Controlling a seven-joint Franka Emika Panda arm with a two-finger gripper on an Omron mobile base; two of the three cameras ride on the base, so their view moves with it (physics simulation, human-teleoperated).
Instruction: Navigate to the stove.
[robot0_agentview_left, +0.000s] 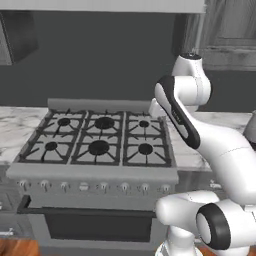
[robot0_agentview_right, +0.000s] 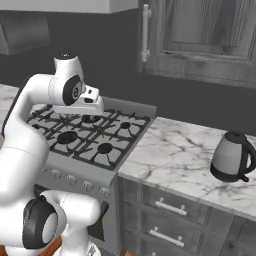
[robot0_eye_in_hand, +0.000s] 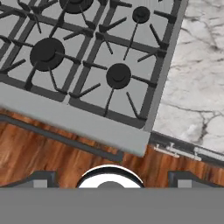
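The stove stands straight ahead of the base, a wide grey steel range with six black burners under dark grates. A row of knobs runs along its front, above a dark oven door with a bar handle. In the right base view the stove lies behind my arm. My hand hangs above the stove's front right corner and looks down on the burners. The gripper is open, its two fingertips wide apart with nothing between them.
A marble counter adjoins the stove on the right and carries a grey kettle. Drawers sit beneath it, a dark wall cabinet above. More marble lies to the left. Wooden floor runs before the oven.
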